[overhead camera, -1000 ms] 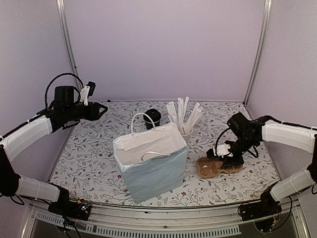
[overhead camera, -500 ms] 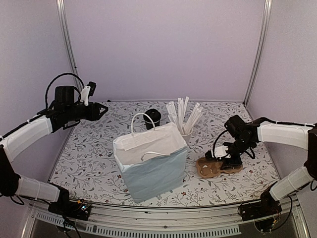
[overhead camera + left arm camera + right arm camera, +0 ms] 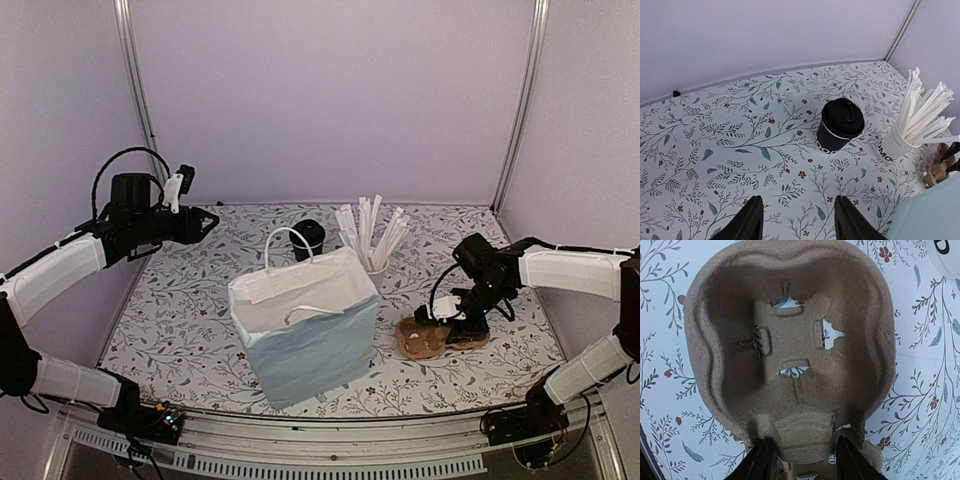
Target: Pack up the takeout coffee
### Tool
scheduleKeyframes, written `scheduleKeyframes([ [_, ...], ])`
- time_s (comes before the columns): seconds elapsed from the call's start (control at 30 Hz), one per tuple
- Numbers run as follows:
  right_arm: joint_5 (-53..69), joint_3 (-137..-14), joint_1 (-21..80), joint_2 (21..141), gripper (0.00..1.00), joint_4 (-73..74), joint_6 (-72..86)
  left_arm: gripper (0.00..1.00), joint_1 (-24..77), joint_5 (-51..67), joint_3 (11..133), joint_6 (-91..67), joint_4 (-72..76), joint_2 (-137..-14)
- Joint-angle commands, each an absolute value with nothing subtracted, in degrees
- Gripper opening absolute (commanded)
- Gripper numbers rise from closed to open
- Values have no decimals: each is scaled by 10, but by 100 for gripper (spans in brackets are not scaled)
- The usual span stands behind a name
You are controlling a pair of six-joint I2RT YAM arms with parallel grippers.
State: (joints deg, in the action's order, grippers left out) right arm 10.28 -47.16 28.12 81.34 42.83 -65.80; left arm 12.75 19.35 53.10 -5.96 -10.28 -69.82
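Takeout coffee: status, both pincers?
Left pincer open, empty, aimed at coffee cup. Cup upright, lidded, behind bag, unpacked. Right pincer astride pulp carrier's middle bridge, grip unclear. Nothing between left pincer and cup.

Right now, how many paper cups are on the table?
2: a black lidded cup behind the bag; a white cup of wrapped sticks to its right. The bag may hide others.

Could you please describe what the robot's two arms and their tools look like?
Both the left arm and right arm wear white padded sleeves over their links, with black joints. Thin black cables loop near each wrist, beside a small white part. The left tool and right tool each have two plain black fingers.
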Motion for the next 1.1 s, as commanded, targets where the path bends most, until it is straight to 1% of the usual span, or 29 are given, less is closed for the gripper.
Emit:
scheduleKeyframes([
  [0.0, 100, -466, 281, 825, 47, 430, -660, 50, 135, 202, 547, -53, -106, -701],
  [0.23, 101, -467, 281, 832, 45, 429, -658, 50, 136, 203, 547, -53, -106, -703],
  [0.5, 107, -482, 280, 825, 35, 441, -650, 50, 138, 204, 548, -53, -107, -704],
  [0.63, 116, -503, 281, 811, 34, 463, -644, 50, 137, 203, 548, -53, -107, -705],
  [0.9, 164, -573, 281, 767, 33, 519, -619, 50, 137, 205, 548, -53, -107, -708],
  [1.07, 218, -666, 281, 743, 31, 566, -602, 50, 138, 222, 548, -46, -104, -710],
])
